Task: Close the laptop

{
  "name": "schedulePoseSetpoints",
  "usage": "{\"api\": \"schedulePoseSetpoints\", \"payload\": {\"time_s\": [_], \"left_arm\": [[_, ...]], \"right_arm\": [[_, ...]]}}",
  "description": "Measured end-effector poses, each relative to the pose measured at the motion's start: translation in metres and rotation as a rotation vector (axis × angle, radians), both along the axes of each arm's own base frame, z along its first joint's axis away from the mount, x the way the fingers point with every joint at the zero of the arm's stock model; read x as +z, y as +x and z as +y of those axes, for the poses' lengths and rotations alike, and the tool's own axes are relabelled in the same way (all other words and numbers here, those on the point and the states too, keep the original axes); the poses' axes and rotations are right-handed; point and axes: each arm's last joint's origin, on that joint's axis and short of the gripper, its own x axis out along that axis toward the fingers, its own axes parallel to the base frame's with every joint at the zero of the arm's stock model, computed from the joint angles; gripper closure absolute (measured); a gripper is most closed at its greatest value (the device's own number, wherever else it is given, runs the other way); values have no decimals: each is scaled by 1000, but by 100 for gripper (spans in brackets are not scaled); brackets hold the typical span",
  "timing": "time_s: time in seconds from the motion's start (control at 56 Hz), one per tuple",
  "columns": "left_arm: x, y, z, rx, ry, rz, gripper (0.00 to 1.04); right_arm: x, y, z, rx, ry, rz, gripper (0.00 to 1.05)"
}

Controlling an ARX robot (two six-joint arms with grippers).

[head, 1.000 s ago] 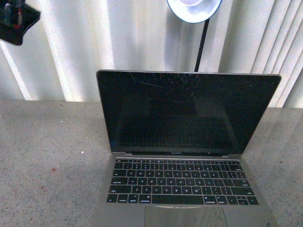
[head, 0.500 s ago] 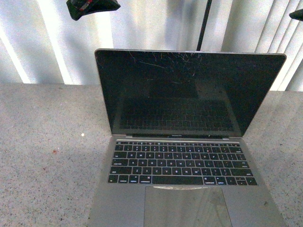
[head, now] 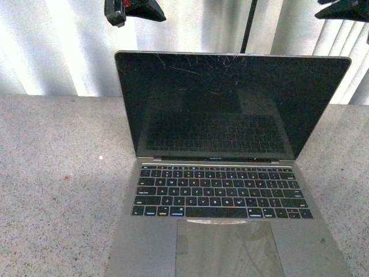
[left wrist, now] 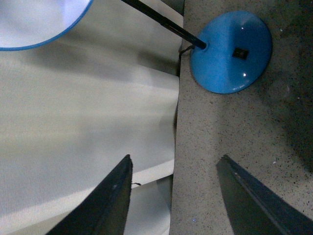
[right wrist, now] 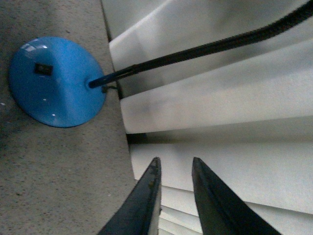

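Sitting open on the speckled grey counter [head: 52, 202], the laptop [head: 225, 173] takes up the middle of the scene, its silver-grey base running off the near edge of the front view. Closest is the large trackpad [head: 225, 248], with a bright streak of glare along its far edge. Beyond that lie the black keys [head: 222, 193], their rows neat and bare. Then the screen [head: 230, 104] rises, tipped a little back past upright. It is dark and glossy, mirroring the keys and showing fine scratches near its top edge.

Above the lid, both arms hang in the air, clear of it. The left fingers [head: 135, 8] show as a dark shape over the screen's upper left corner. In the left wrist view they are spread wide with nothing between them. The right fingers [head: 343, 8] poke in over the upper right corner. The right wrist view shows them only narrowly parted, not touching each other, and empty too.

Farther back, a black pole [head: 248, 26] climbs from a round blue lamp base [left wrist: 230, 51] that rests on the counter right by its far edge. The lamp head [left wrist: 34, 22], pale with a blue rim, shows at the edge of the left wrist view. Pale vertical blinds [head: 69, 52] close off the back, bright where the light falls on them.
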Motion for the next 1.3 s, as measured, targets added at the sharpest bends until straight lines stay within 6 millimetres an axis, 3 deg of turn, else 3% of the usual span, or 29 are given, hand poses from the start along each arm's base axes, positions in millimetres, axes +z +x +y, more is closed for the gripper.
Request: {"api": "schedulePoseSetpoints", "payload": {"time_s": [0.125, 0.304, 0.732, 1.304], "left_arm": [[-1, 2, -2, -16, 33, 1, 73], [-2, 4, 0, -23, 63, 29, 102], [-11, 8, -4, -57, 107, 74, 101], [-22, 2, -18, -90, 106, 96, 101]], "right_arm": [[-4, 1, 6, 23, -8, 40, 102], [-12, 5, 10, 41, 1, 123, 102], [1, 11, 22, 58, 85, 283, 102], [-16, 7, 37, 87, 94, 402, 102]]}}
